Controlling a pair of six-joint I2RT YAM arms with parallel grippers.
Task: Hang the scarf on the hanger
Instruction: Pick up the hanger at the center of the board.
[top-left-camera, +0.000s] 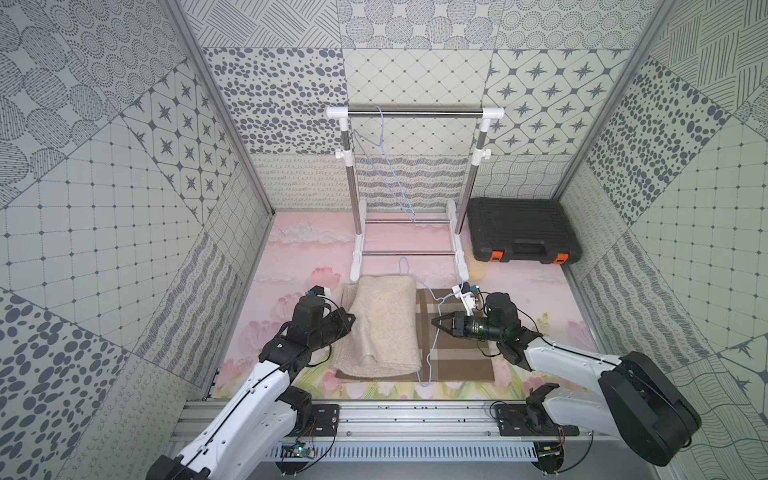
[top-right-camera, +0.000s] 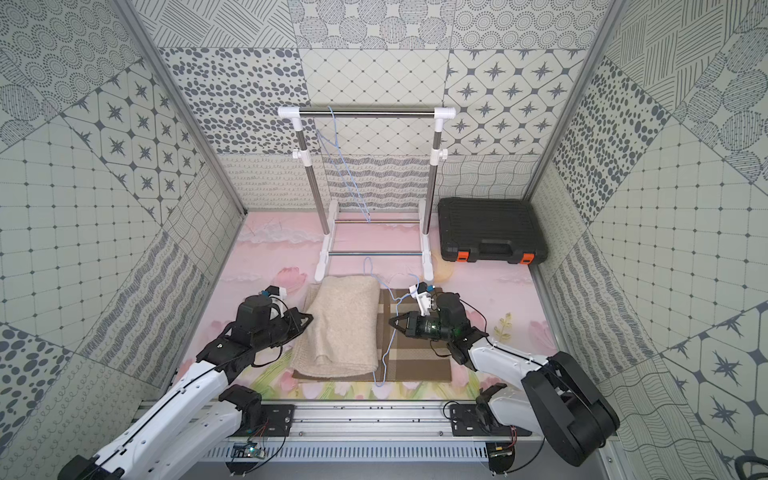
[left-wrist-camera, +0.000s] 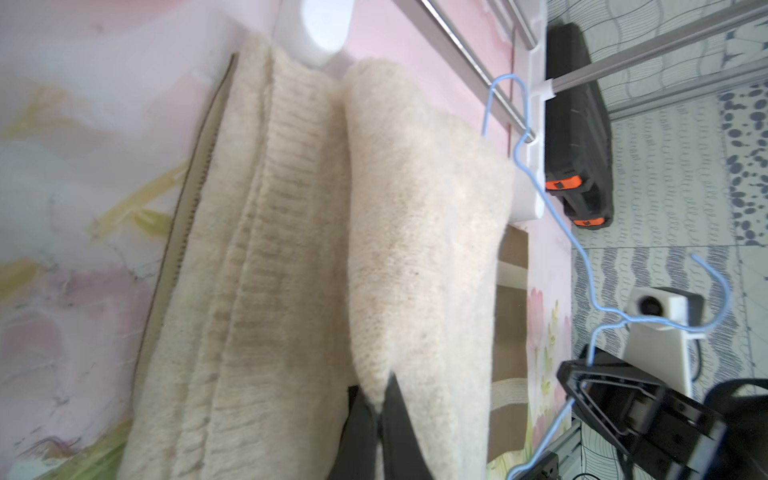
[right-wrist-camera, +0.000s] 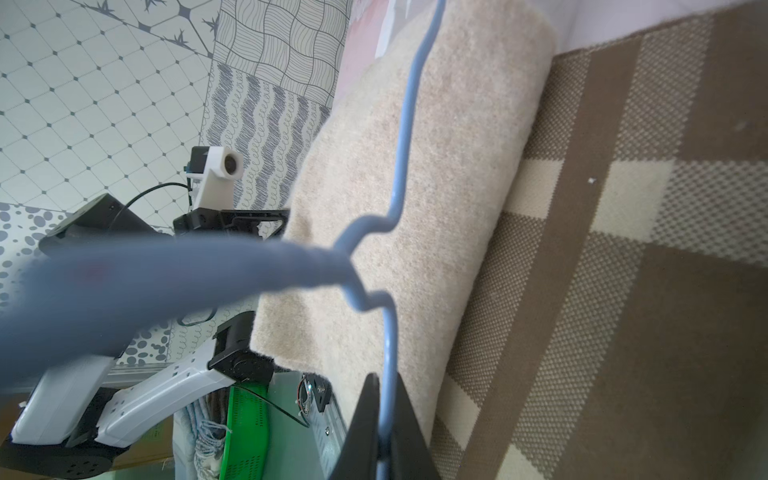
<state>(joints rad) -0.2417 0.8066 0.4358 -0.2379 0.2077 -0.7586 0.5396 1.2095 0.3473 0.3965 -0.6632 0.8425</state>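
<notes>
A folded beige knit scarf (top-left-camera: 382, 328) (top-right-camera: 345, 328) lies on a brown plaid cloth (top-left-camera: 461, 353) near the front of the floor. My left gripper (top-left-camera: 351, 320) (left-wrist-camera: 378, 399) is at the scarf's left edge, its jaws shut on a raised fold of the scarf (left-wrist-camera: 415, 232). A light blue wire hanger (top-left-camera: 431, 353) (right-wrist-camera: 401, 166) stands tilted just right of the scarf, its hook toward the right. My right gripper (top-left-camera: 434, 322) (right-wrist-camera: 386, 390) is shut on the hanger's wire. The hanger's long side runs under the scarf's right part (right-wrist-camera: 436, 166).
A white and steel clothes rack (top-left-camera: 415, 113) stands at the back, with a second blue hanger (top-left-camera: 384, 158) on its rail. Its white feet reach close to the scarf's far end. A black case with orange latches (top-left-camera: 523, 232) sits at the back right. Patterned walls enclose three sides.
</notes>
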